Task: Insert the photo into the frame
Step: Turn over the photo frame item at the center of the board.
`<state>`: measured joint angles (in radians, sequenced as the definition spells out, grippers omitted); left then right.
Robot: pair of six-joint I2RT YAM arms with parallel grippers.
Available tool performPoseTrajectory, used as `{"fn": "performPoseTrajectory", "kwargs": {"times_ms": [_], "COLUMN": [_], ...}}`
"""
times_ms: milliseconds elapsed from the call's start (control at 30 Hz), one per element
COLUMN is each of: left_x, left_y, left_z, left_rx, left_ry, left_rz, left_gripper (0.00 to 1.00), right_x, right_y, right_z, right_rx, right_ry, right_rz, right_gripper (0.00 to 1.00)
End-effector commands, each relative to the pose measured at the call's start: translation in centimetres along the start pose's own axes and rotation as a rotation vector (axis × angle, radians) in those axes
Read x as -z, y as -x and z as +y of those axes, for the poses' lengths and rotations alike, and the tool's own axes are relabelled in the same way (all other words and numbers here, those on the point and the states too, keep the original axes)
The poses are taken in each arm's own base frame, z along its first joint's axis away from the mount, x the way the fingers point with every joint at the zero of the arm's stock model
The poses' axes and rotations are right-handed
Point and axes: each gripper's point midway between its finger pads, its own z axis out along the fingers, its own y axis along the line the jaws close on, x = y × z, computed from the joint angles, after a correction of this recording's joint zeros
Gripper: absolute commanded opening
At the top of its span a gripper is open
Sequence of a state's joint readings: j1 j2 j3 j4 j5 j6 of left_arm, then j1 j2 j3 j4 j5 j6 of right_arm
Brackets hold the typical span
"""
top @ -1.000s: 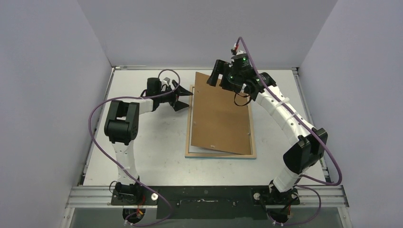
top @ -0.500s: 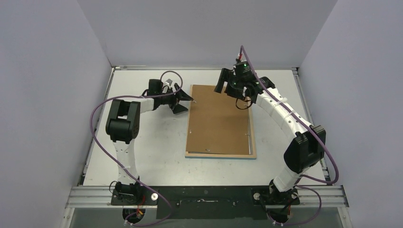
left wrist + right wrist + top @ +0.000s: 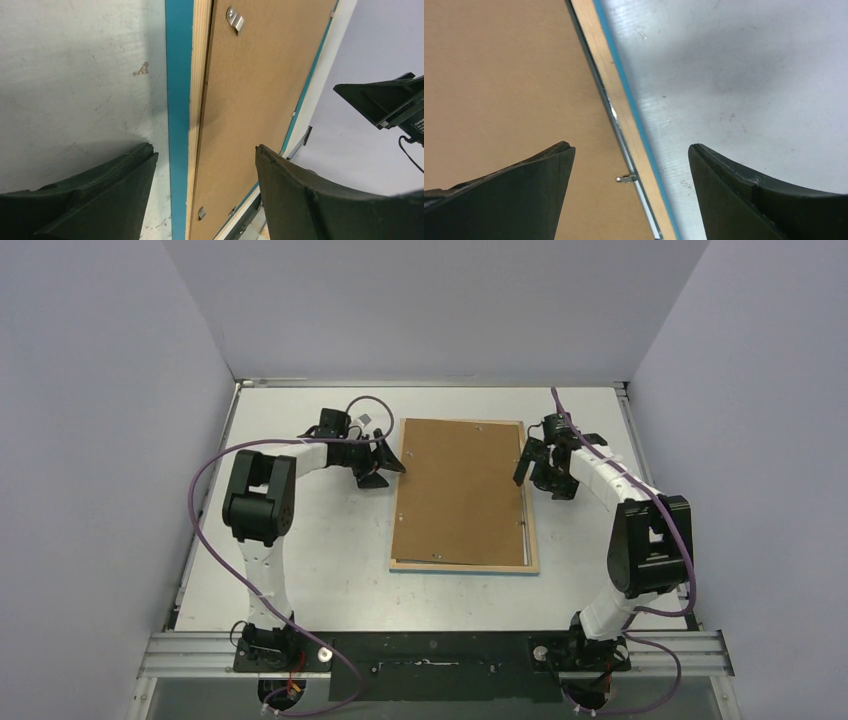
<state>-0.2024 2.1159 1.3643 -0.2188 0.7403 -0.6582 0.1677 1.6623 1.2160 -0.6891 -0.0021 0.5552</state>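
Note:
The frame (image 3: 533,545) lies face down mid-table, its wood back showing as a border. The plain brown backing board (image 3: 460,490) lies flat on it. The photo is hidden. My left gripper (image 3: 388,462) is open and empty, low at the frame's left edge; in the left wrist view the gripper (image 3: 204,150) straddles the frame's blue and wood edge (image 3: 179,75) beside the board (image 3: 260,75). My right gripper (image 3: 540,478) is open and empty at the frame's right edge; in the right wrist view the gripper (image 3: 630,146) spans the wood strip (image 3: 599,65) and the board (image 3: 499,75).
Small metal tabs sit on the frame's back, one near the left edge (image 3: 235,19) and one at the right edge (image 3: 626,178). Grey walls enclose the white table (image 3: 300,540) on three sides. A rail (image 3: 430,650) runs along the near edge.
The backing board, held tilted up at its far corner by my right gripper, now lies flat and released. My right gripper moved down to the frame's right edge. My left gripper shifted slightly.

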Motion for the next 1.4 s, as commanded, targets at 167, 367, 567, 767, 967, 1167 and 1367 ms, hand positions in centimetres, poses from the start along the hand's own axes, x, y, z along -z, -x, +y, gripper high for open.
{"fn": "performPoseTrajectory", "kwargs": {"times_ms": [167,367,567,767,967,1167,1367], "left_x": [0.7,0.7,0.4,0.1,1.0,0.9,4.5], "left_y": [-1.4,-2.0,-2.6,-3.2,-2.7,-3.2,-0.9], "left_z": [0.3,0.0,-0.7,-1.1,-0.7,-0.3,-2.1], "left_rx": [-0.074,-0.077,-0.089,-0.105,-0.168,-0.176,-0.260], "left_ry": [0.096,0.104,0.106,0.129,0.231,0.240,0.320], "left_rz": [0.023,0.031,0.046,0.059,0.023,0.051,-0.113], "left_gripper": [0.66,0.64,0.55,0.42,0.46,0.48,0.51], "right_x": [-2.8,-4.7,-5.1,-5.0,-5.2,-4.8,-5.0], "right_y": [-0.9,-2.4,-3.4,-3.9,-4.3,-4.5,-4.9], "right_z": [1.6,1.8,2.2,2.3,1.9,2.2,1.6], "right_rx": [0.007,0.004,-0.001,-0.002,0.008,0.029,0.012], "right_ry": [0.161,0.191,0.232,0.243,0.229,0.247,0.225], "right_rz": [0.029,0.091,0.124,0.137,0.146,0.150,0.149], "right_gripper": [0.87,0.87,0.85,0.81,0.78,0.75,0.74]}}
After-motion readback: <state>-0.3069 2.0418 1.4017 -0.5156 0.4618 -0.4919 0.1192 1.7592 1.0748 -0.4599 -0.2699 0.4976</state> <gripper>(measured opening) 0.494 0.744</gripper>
